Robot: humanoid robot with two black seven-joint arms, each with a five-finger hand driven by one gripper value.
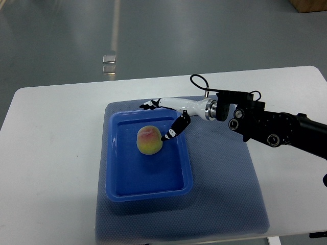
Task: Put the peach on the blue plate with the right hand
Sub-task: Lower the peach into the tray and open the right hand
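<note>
Nearest the camera, a blue mat (225, 204) covers the white bench (51, 153). On it, the blue plate (148, 189) already holds the peach (149, 141). Right hand (171, 118) has its fingers (171, 133) released, spread just beside the fruit. Best to draw away upward, without nudging the peach.

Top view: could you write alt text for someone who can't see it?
A peach sits in a blue plate on a blue mat atop a white table. The robot's right hand, fingers open, hovers just beside the peach.
</note>
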